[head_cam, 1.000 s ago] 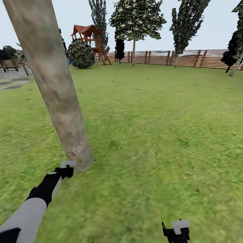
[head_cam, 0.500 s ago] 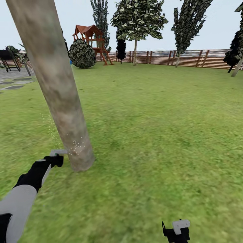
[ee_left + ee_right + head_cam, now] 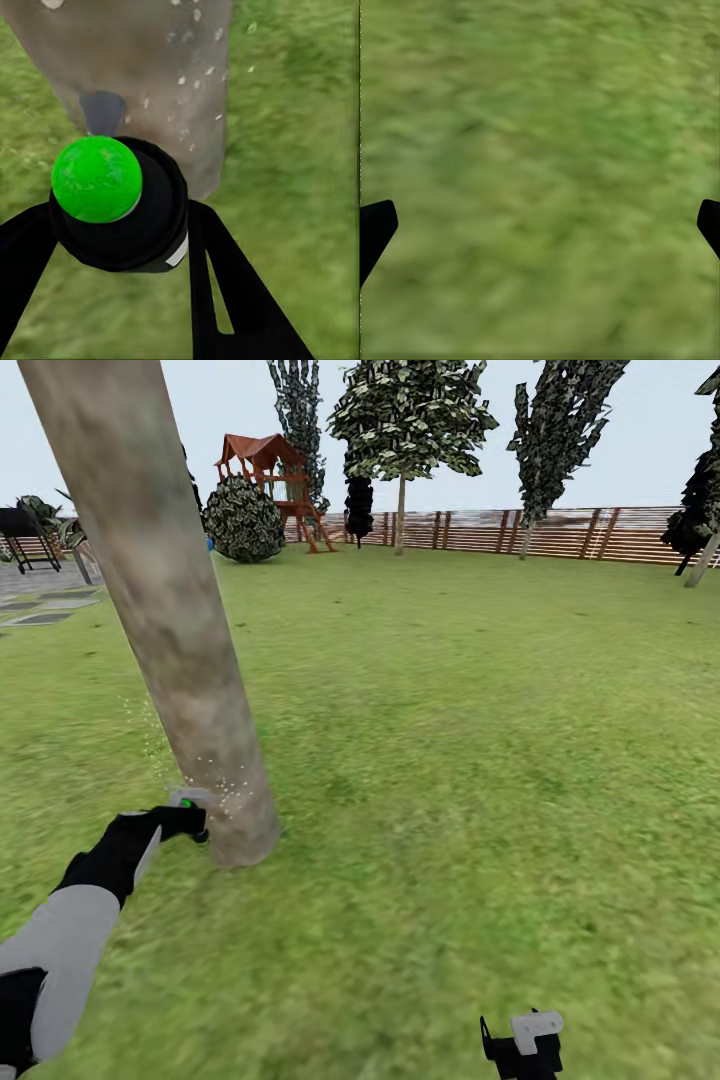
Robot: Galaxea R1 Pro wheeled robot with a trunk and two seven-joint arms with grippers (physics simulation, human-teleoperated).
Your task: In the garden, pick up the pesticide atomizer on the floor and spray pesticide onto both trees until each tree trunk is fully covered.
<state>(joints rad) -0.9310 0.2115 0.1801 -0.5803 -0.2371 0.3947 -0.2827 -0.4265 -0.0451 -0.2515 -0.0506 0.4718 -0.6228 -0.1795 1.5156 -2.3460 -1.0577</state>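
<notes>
A thick grey-brown tree trunk (image 3: 170, 620) leans up from the grass at the left. My left gripper (image 3: 190, 818) sits right at its base, shut on the pesticide atomizer (image 3: 186, 803). In the left wrist view the atomizer (image 3: 139, 221) is a black cylinder with a green round top between my two black fingers (image 3: 232, 292), facing the trunk (image 3: 150, 67). White droplets (image 3: 228, 792) speckle the bark low down. My right gripper (image 3: 525, 1042) hangs open over bare grass (image 3: 540, 150) at the bottom edge. A second tree (image 3: 408, 420) with a leafy crown stands far off by the fence.
Open lawn (image 3: 470, 740) stretches ahead and right to a brown slat fence (image 3: 560, 532). A red-roofed play tower (image 3: 268, 480) and a round bush (image 3: 240, 520) stand at the back left. Stepping stones (image 3: 45, 610) lie at the far left.
My left gripper with the atomizer has risen from the foot of the trunk, swung left, then come back in close to the bark. The view has shifted slightly. The right gripper holds still.
</notes>
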